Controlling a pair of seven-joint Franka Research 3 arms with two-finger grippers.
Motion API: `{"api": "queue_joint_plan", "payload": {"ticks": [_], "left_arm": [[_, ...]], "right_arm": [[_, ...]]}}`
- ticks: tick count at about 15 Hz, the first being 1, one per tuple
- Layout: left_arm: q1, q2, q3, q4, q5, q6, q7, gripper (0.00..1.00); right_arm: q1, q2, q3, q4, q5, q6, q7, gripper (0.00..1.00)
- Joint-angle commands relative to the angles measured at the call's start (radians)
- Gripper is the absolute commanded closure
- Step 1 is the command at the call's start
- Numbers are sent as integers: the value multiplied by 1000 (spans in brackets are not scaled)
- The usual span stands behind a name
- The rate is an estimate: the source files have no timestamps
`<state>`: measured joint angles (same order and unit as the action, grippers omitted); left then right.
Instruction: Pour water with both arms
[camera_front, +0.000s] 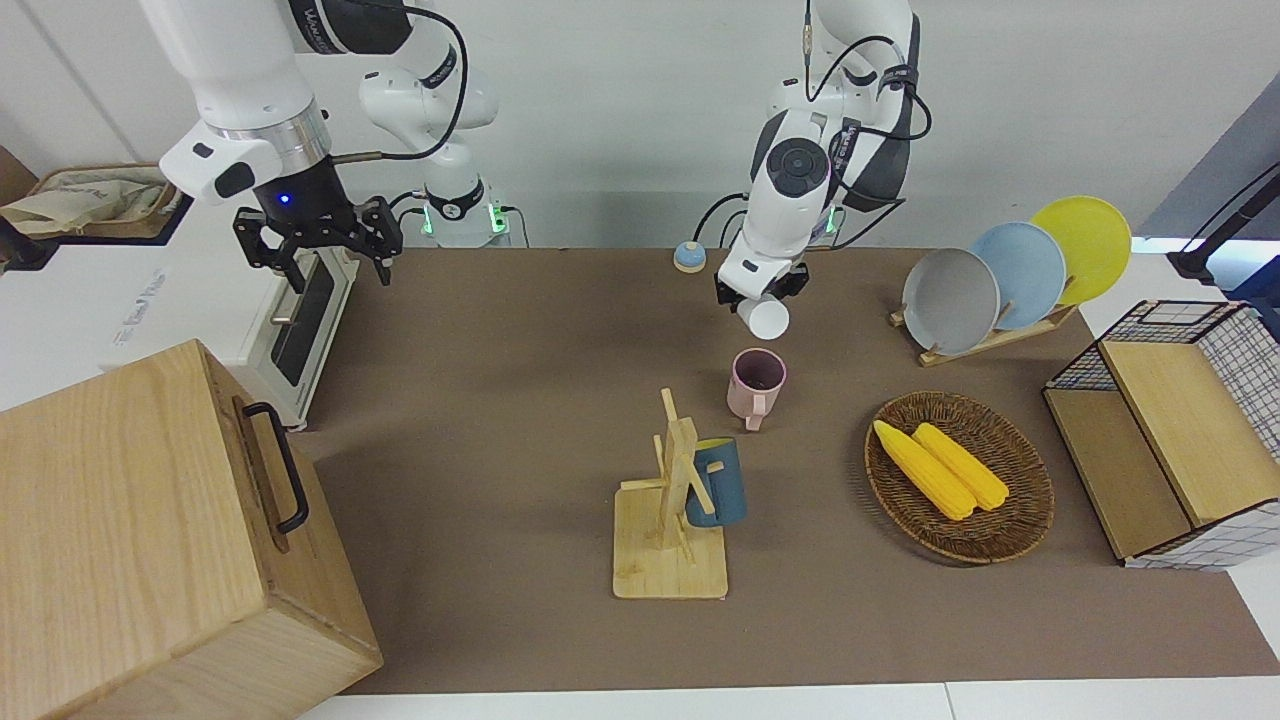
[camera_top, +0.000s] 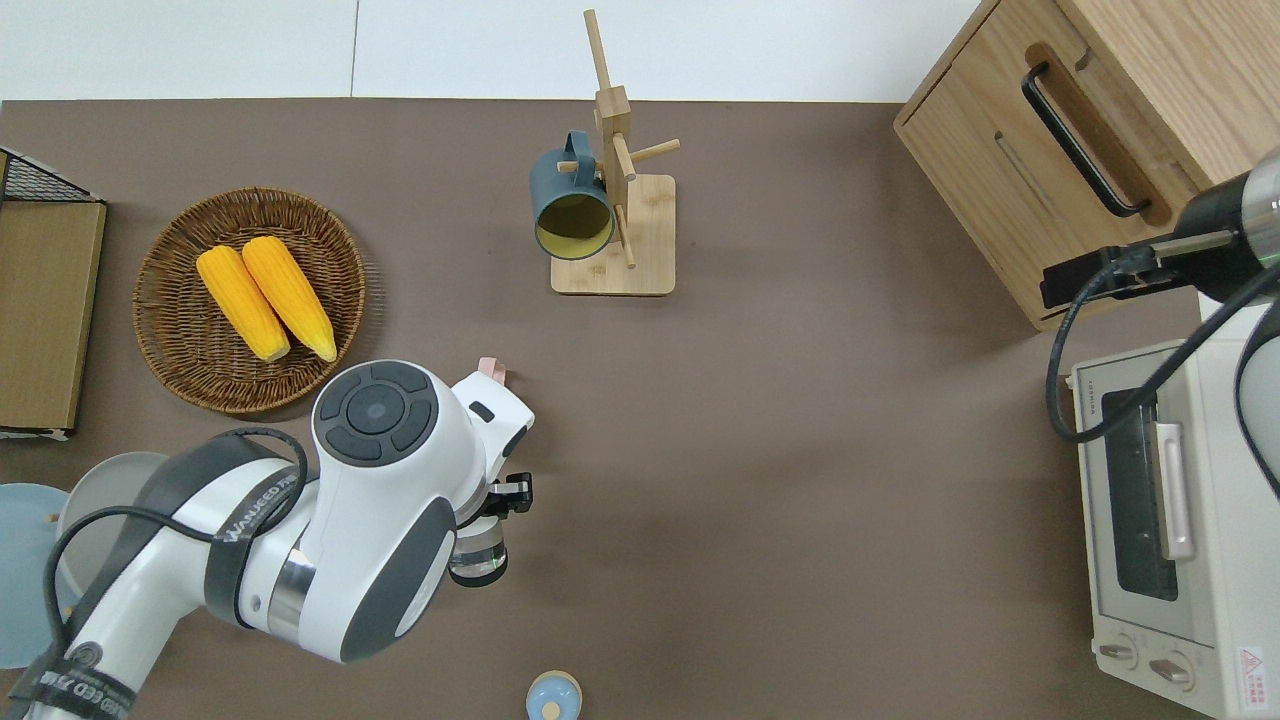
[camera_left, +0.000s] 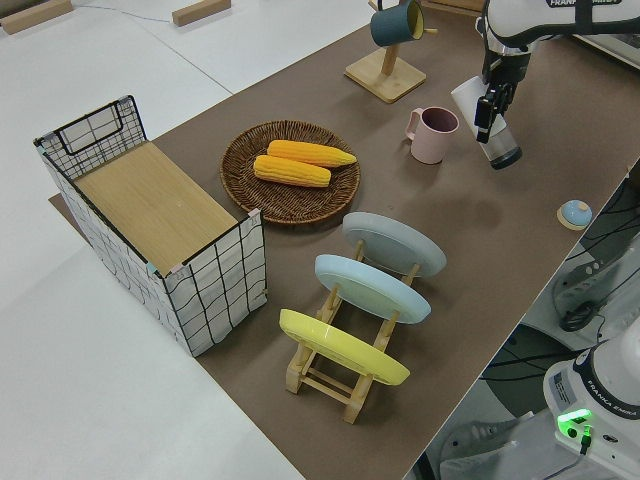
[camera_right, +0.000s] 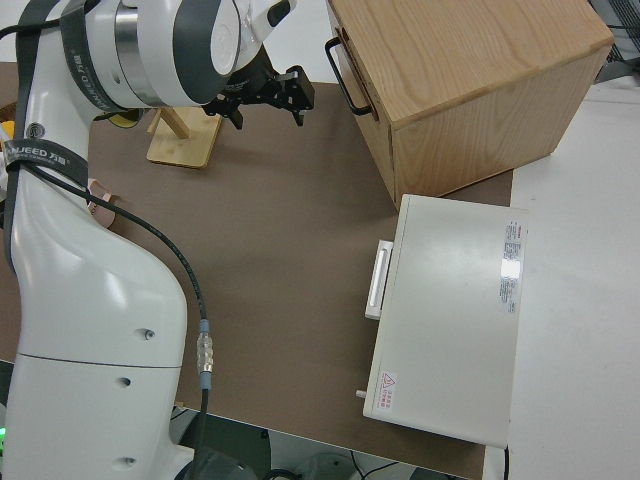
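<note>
My left gripper (camera_front: 760, 293) is shut on a clear cup (camera_front: 766, 316) and holds it tilted in the air, its mouth toward the pink mug (camera_front: 757, 381). The overhead view puts the cup (camera_top: 478, 553) over bare table nearer to the robots than the mug, of which only the handle (camera_top: 490, 368) shows past the arm. In the left side view, the cup (camera_left: 494, 128) hangs beside the upright mug (camera_left: 434, 134). No water is visible. The right arm is parked, and its gripper (camera_front: 320, 238) is open and holds nothing.
A wooden mug rack (camera_front: 670, 540) carries a blue mug (camera_front: 716, 483). A wicker basket (camera_front: 1010, 530) holds two corn cobs. Toward the left arm's end are a plate rack (camera_front: 1000, 275) and a wire crate (camera_front: 1170, 430). A wooden box (camera_front: 150, 540) and a toaster oven (camera_front: 300, 320) stand at the right arm's end. A small blue bell (camera_front: 688, 257) sits close to the robots.
</note>
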<state>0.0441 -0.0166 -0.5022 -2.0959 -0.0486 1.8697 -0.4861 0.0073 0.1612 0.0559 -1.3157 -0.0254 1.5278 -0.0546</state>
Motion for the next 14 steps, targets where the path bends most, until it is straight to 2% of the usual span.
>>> {"api": "queue_joint_plan", "payload": {"ticks": [1, 3, 6, 9, 13, 14], "left_arm": [[-12, -132, 5, -118, -17, 66, -17, 1000], [-10, -155, 7, -133, -17, 91, -37, 1000], [3, -187, 10, -176, -5, 210, -89, 1000], [26, -201, 17, -177, 47, 217, -115, 1000], [109, -203, 20, -174, 127, 229, -124, 1000], [144, -198, 21, -171, 127, 274, -124, 1000]], "right_arm": [[-18, -23, 12, -27, 7, 2, -25, 13], [-18, -23, 12, -27, 7, 2, -25, 13], [-18, -23, 12, -27, 7, 0, -25, 13], [-18, -23, 12, -27, 7, 2, -25, 13], [-18, -22, 12, -27, 7, 0, -25, 13], [-18, -22, 12, -27, 7, 0, -25, 13]]}}
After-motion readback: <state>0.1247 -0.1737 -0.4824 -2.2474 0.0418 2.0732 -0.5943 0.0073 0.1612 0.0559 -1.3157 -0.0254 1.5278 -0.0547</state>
